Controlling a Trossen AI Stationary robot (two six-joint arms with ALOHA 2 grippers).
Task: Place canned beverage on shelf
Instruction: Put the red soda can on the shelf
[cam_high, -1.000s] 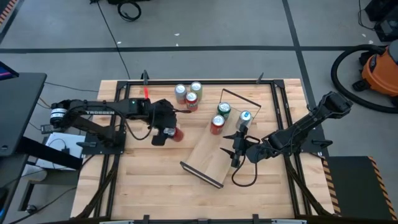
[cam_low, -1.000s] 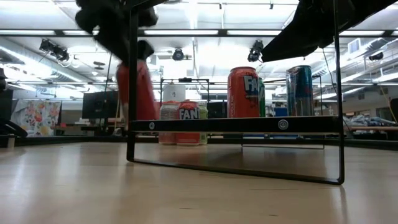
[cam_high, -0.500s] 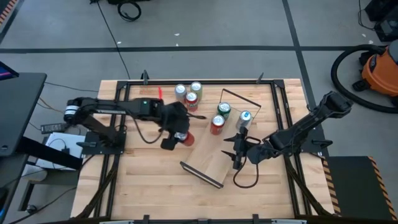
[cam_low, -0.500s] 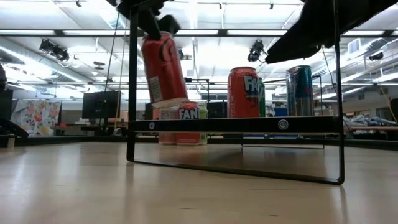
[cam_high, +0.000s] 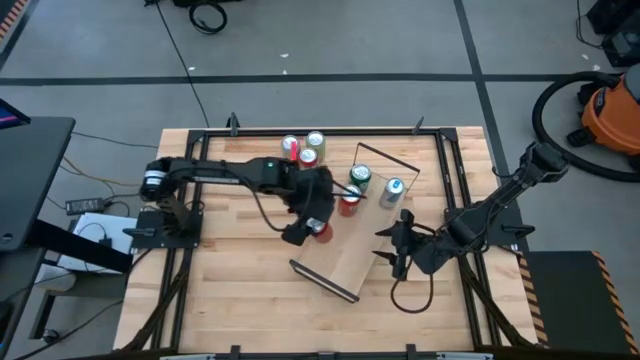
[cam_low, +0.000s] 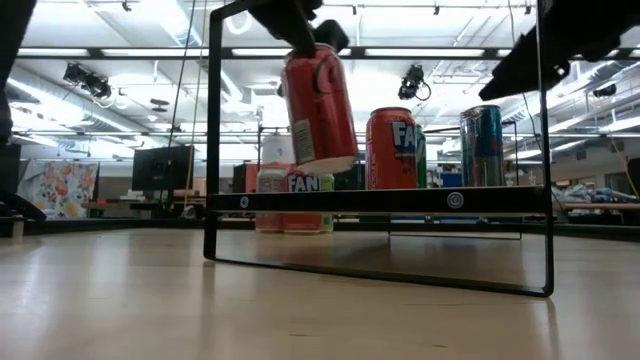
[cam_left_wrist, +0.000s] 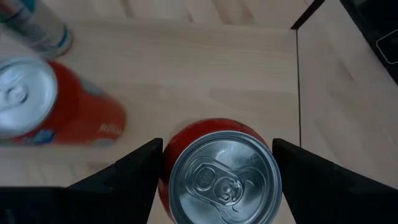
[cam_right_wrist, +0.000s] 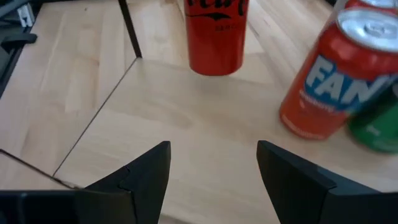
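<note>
My left gripper (cam_high: 316, 220) is shut on a red can (cam_high: 321, 229) and holds it above the near part of the shelf (cam_high: 335, 255), a light-wood plank with black wire end frames. In the low view the can (cam_low: 320, 105) hangs tilted just above the plank's edge (cam_low: 350, 201). A red Fanta can (cam_high: 348, 200), a green can (cam_high: 360, 177) and a blue can (cam_high: 392, 190) stand upright on the plank's far part. My right gripper (cam_high: 393, 245) is open and empty beside the shelf's right edge, with its fingers (cam_right_wrist: 143, 177) pointing across the plank. My left gripper pinches the red can's side wall just below the top rim (cam_left_wrist: 166, 165) between its two fingers (cam_left_wrist: 134, 177), one on each side. The fingers come from above, pointing down. The can hangs below them, slightly tilted, lifted clear of the plank.
Three more cans (cam_high: 303, 148) stand together on the tabletop near the far edge, left of the shelf. A black frame (cam_high: 300, 131) runs round the tabletop. Bare wood lies on the table's near left part (cam_high: 240, 290).
My left gripper has carried the red can toward the table's right edge and upward, from beside the shelf's left frame to above the plank; the can stays tilted. My right gripper has drawn back toward the table's right edge, off the plank.
</note>
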